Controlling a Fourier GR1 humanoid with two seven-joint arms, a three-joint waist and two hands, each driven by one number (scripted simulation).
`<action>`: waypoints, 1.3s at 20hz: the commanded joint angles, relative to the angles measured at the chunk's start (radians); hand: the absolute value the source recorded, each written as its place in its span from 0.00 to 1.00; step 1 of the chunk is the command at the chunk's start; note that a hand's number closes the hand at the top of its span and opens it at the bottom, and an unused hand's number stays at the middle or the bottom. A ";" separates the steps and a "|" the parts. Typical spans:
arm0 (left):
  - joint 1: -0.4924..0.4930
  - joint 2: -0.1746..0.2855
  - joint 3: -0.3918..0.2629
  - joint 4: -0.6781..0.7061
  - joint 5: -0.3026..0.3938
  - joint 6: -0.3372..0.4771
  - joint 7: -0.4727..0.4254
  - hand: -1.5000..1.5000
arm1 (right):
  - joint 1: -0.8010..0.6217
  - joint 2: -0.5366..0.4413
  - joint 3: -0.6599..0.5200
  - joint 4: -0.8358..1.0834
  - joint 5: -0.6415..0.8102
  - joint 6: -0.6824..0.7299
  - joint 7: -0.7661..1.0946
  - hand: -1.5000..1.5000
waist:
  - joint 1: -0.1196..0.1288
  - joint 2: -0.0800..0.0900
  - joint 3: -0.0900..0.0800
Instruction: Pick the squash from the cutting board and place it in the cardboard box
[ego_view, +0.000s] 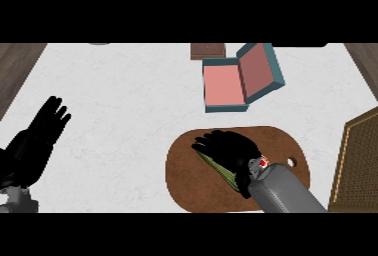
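Box (225, 85), teal outside, pink inside, lid open, stands well beyond the right hand's (232, 150) fingertips, white counter (125, 90) between them. A small brown block (207, 50) sits past it, and a woven mat (362, 160) lies far right of the fingers. The squash (215, 166), long and striped green-yellow, lies under those fingers on the board (188, 190); they stretch over it, forearm slanting in from below. The left hand (37, 135) rests at the left edge, fingers straight.

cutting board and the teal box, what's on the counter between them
Nothing: the head view shows only a bare strip of white counter between the cutting board and the open teal box.
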 joint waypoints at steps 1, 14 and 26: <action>-0.016 -0.030 -0.015 -0.020 -0.028 0.019 0.025 0.50 | 0.017 0.019 0.005 0.026 0.051 -0.014 -0.022 0.00 | -0.001 0.000 0.000; -0.033 0.006 0.059 -0.008 0.012 -0.037 0.065 0.50 | -0.067 0.026 -0.076 0.125 0.095 -0.096 -0.196 1.00 | 0.001 0.000 0.000; -0.029 -0.024 0.035 -0.010 -0.009 -0.042 0.022 0.50 | -0.116 0.144 -0.400 0.288 0.069 -0.281 0.367 1.00 | 0.023 0.027 0.000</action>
